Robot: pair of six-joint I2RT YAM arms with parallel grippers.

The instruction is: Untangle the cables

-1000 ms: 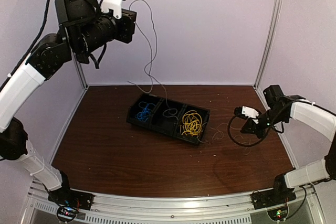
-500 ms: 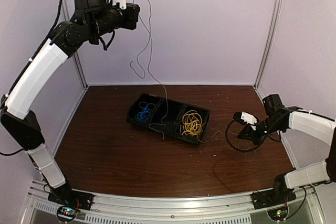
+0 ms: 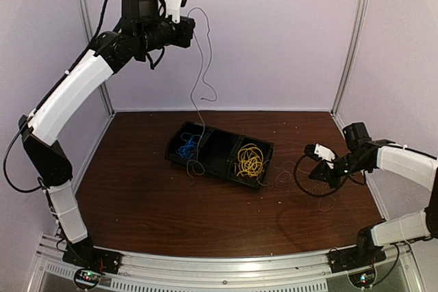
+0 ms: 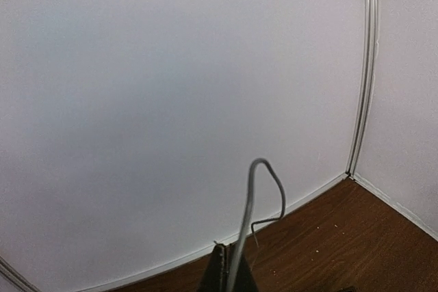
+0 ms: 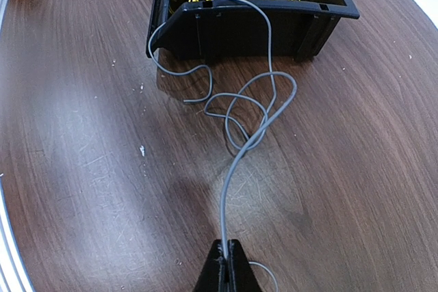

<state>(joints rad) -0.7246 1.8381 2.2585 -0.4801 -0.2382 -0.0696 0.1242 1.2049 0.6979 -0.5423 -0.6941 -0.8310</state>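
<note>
**A:** Where do the cables sit?

**B:** A black tray with 3 compartments lies mid-table. The blue cable fills the 9 o'clock compartment and the yellow cables fill the 3 o'clock one. The middle compartment looks nearly bare.

**A:** And the arms?

**B:** The left gripper is raised high toward 11 o'clock, clenched on a grey cable. That cable hangs in a long wavy line down to the tray's near wall, where its tail curls. I judge the height is there to let the wire's own weight shake out its kinks and pull it free of the other bundles.

**A:** What is the right one doing?

**B:** The right gripper sits low over the table, at 3 o'clock from the tray, pinching a grey strand. The strand runs from the fingertips toward 12 o'clock in the wrist view. It crosses itself in 2 or 3 loops on the wood and climbs over the tray's corner beside the yellow cables.

**A:** Is that the same wire as the left one?

**B:** I cannot tell. Holding it low probably anchors that end.

**A:** Any risk?

**B:** Those crossed loops could tighten into a knot if pulled straight.
</note>
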